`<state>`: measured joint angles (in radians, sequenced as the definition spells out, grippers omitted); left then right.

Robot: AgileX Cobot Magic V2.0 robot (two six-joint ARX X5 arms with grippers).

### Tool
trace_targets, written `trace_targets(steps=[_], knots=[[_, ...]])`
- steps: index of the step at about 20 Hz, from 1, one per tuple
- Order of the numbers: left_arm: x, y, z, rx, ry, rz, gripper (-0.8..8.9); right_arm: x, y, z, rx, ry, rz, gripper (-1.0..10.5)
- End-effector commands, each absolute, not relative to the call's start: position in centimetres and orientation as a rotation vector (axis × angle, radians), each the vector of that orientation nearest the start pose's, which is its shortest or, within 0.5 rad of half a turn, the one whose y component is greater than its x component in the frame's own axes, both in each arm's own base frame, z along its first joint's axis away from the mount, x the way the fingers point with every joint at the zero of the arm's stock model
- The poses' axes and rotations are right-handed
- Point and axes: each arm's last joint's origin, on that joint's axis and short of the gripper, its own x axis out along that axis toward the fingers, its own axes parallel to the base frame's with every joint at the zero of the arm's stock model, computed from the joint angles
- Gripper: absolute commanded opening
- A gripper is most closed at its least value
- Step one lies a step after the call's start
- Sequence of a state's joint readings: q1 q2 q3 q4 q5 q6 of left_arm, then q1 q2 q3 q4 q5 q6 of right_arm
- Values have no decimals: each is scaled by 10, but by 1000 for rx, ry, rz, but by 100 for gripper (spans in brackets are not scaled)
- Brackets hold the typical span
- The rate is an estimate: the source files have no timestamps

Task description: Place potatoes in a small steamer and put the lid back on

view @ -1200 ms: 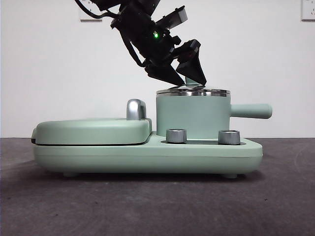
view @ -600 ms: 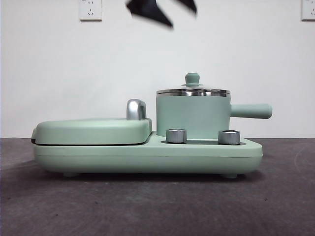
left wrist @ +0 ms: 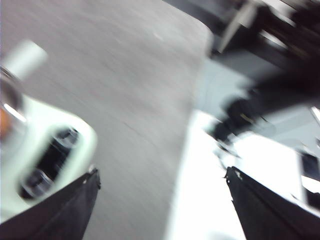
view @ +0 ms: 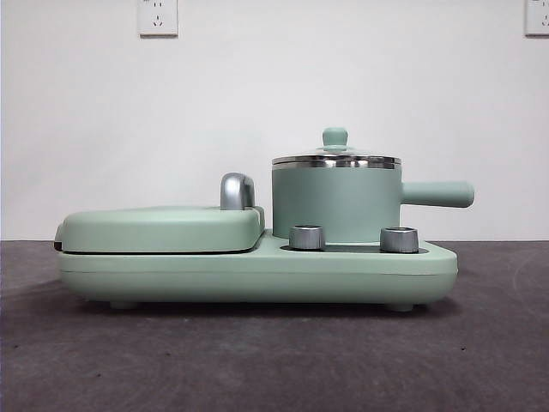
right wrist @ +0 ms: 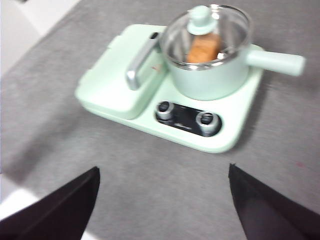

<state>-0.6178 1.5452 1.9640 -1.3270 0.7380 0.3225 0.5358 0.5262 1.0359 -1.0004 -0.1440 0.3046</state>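
In the front view the small steamer (view: 336, 202) stands upright on the right half of the mint-green cooker base (view: 257, 273), its stubby handle pointing right. The lid (view: 336, 160) sits level on the steel rim, knob up, with no gap showing on either side. The griddle cover (view: 159, 228) lies shut to the left. No arm shows here.

In the left wrist view, badly blurred, the left gripper (left wrist: 162, 200) has its jaws spread wide with nothing between them. It hangs over bare grey desk (left wrist: 125, 75), with a corner of the cooker base and its two dials (left wrist: 50, 162) off to one side.

In the right wrist view the right gripper (right wrist: 162, 200) is also wide open and empty, well apart from the cooker and looking down on it. Through the glass of the lid the potatoes (right wrist: 203, 48) show as one orange-brown lump resting inside the steamer.

Judging from this, both parts of the task look done, so the step in hand is only pulling clear. Doing it well means keeping both arms high and away from the knob and the side handle, since a brush against either could tip the lid off its seat or turn the pot on the base
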Motion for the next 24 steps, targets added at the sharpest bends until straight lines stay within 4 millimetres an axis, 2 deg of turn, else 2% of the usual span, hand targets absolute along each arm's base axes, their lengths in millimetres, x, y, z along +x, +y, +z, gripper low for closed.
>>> trace_targets(steps=[1, 6, 13, 20, 24], knots=[[180, -159, 459, 226, 755, -1474, 382, 52, 38, 367, 206, 573, 663, 411], [132, -125, 458, 226, 683, -1497, 366, 51, 43, 370, 227, 572, 837, 411], [79, -85, 427, 142, 672, -1451, 360, 48, 46, 373, 256, 580, 1009, 411], [46, -60, 397, 1, 628, -1395, 308, 46, 47, 374, 262, 587, 1089, 411], [34, -49, 379, 3, 544, -1326, 281, 46, 48, 375, 241, 559, 1097, 394]])
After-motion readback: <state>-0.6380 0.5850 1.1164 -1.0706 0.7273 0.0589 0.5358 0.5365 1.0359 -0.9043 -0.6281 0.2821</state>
